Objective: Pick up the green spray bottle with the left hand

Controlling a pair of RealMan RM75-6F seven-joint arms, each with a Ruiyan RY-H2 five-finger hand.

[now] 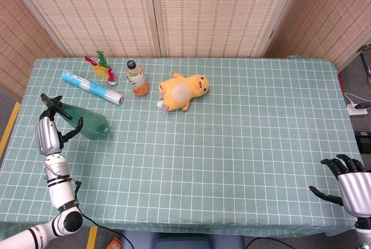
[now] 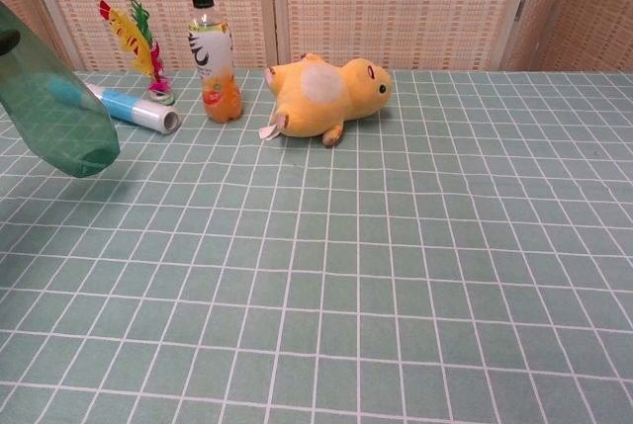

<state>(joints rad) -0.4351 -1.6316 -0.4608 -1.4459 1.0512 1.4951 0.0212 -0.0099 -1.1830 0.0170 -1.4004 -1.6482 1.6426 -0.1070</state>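
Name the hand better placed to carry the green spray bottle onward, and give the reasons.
Left. The left hand already grips the green spray bottle at the table's left edge; the right hand sits open at the far right corner, nowhere near it.

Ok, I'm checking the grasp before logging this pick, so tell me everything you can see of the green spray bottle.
The translucent green plastic spray bottle has a rounded body and a dark trigger head at its narrow end. It is tilted, base pointing toward the table's middle, head toward the left edge. The left robot hand grips it near the neck. In the chest view its base hangs above the green checked tablecloth, a shadow beneath, so it looks lifted. The blue-and-white roll shows through its body there.
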